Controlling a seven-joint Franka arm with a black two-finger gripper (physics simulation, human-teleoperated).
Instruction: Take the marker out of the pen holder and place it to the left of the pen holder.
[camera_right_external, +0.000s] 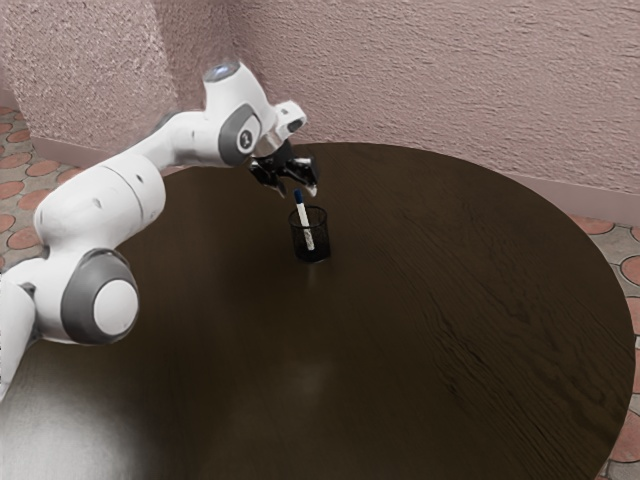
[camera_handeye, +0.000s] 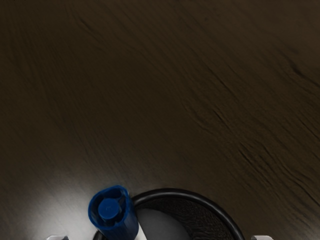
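In exterior view, see black gripper (camera_right_external: 298, 190) open, fingers parted, pale-tipped, just above white marker (camera_right_external: 306, 222). Find marker tilted inside round black mesh pen holder (camera_right_external: 323, 236), on dark wooden table (camera_right_external: 450, 330) with curved edge. In wrist view, see hollow-ended blue cap (camera_handeye: 122, 226) beside smooth black rim (camera_handeye: 175, 192), above wavy wood grain.

Beyond the round dark table (camera_right_external: 450, 320) are pink walls (camera_right_external: 430, 80) and reddish tiles (camera_right_external: 22, 239).

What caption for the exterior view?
Open hand above a blue-capped marker leaning in a black pen holder on a dark table.
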